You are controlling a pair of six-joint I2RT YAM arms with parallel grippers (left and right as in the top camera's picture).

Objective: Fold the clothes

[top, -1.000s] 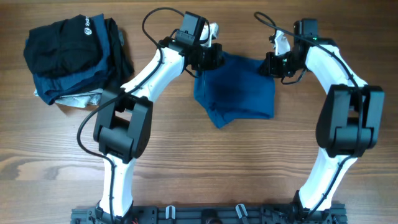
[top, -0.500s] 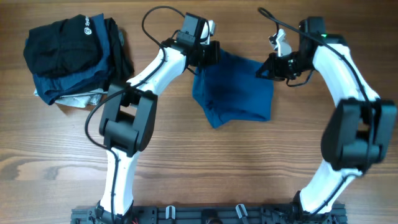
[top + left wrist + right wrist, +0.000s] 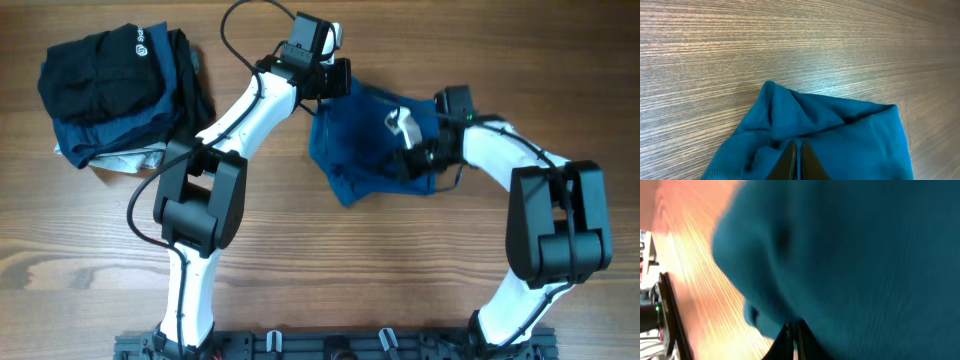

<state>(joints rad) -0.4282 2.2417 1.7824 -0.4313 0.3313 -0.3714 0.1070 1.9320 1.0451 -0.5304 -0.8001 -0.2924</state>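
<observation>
The blue polo shirt (image 3: 360,150) lies bunched into a rough square at the back middle of the wooden table. My left gripper (image 3: 338,85) is at its back left corner. In the left wrist view the fingers (image 3: 796,161) are shut and empty above the blue fabric (image 3: 840,125). My right gripper (image 3: 408,155) is over the shirt's right half. In the blurred right wrist view its fingers (image 3: 792,336) are shut and empty over the blue fabric (image 3: 865,255). Collar and placket are hidden.
A pile of dark garments (image 3: 110,90) sits at the back left: a black piece with a small white logo on top of dark teal and grey pieces. Bare wood table (image 3: 330,270) lies in front of the shirt. The arm bases stand at the front edge.
My right gripper has swung from the shirt's back right corner leftward and forward over the shirt, leaving the fabric edge where it was. My left gripper has stayed at the back left corner.
</observation>
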